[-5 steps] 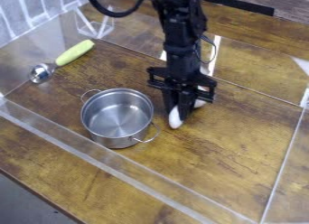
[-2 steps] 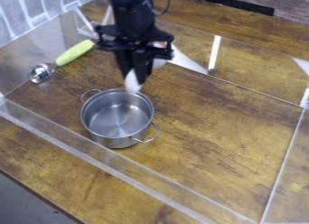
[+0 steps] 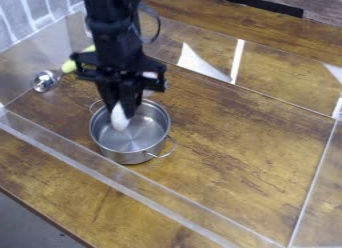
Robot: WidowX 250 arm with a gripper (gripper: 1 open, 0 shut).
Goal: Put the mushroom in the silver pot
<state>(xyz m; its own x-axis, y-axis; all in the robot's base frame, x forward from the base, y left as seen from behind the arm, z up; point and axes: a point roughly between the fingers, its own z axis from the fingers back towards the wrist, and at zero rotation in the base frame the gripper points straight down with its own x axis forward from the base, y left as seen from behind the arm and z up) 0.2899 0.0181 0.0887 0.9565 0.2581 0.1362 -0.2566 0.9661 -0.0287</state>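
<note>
The silver pot [image 3: 150,142] sits on the wooden table at the lower left, small and shiny with a loop handle at its front right. Directly above its left half hangs my gripper [image 3: 122,104], pointing straight down and shut on the mushroom [image 3: 120,116]. Only the mushroom's white stem shows below the fingers, its lower end in front of the pot's inside; the cap is hidden by the black fingers. Whether the stem touches the pot's floor cannot be told.
The yellow-green handle of a metal scoop peeks out behind the arm at the left, beside the scoop's small round head. Clear acrylic walls [image 3: 160,207] fence the wooden table [image 3: 241,132] on all sides.
My gripper has carried the mushroom from the right of the pot, leftward and toward the camera, to a spot over the pot. The pot has not moved.
</note>
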